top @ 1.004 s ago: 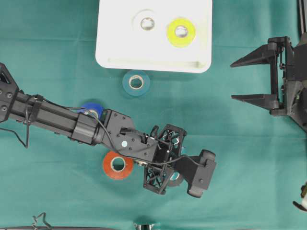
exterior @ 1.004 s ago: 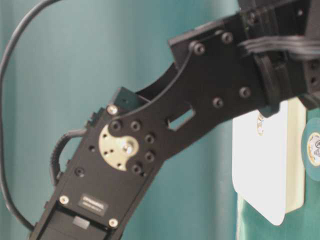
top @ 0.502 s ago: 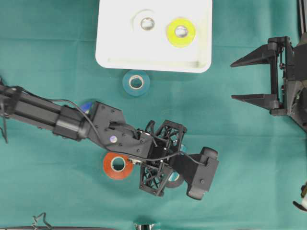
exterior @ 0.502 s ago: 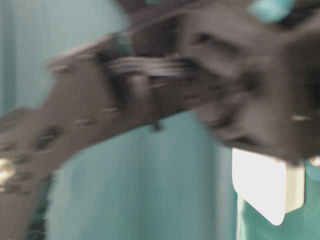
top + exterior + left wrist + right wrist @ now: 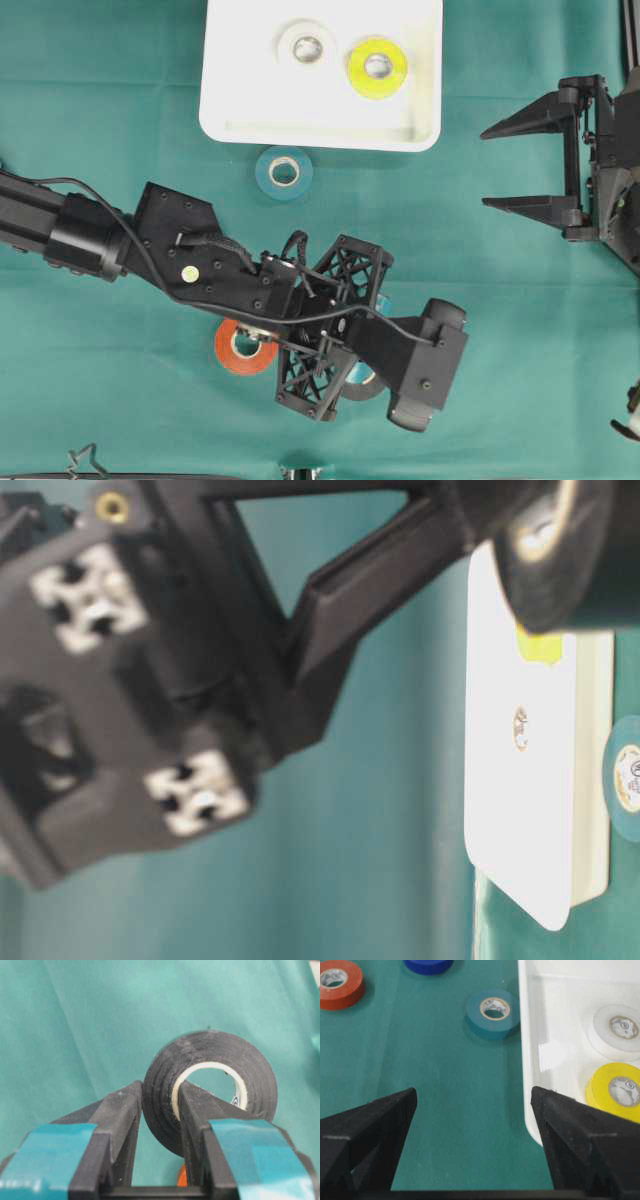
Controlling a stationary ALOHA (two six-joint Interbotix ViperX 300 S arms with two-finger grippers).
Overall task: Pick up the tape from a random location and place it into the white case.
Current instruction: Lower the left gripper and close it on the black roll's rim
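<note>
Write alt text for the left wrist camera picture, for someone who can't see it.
A black tape roll is pinched by the left claw, one finger outside its wall and one inside its pale core. Behind lies green cloth; a sliver of orange shows below the roll.

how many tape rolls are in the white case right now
2: a white roll and a yellow roll, side by side in the white case. None seem hidden there.

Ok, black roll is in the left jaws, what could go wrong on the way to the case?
The black tape is pinched through only one side wall, so it could pivot or slip. The white case already holds a white roll and a yellow roll; dropping onto them may bounce it. The teal roll sits just before the rim.
</note>
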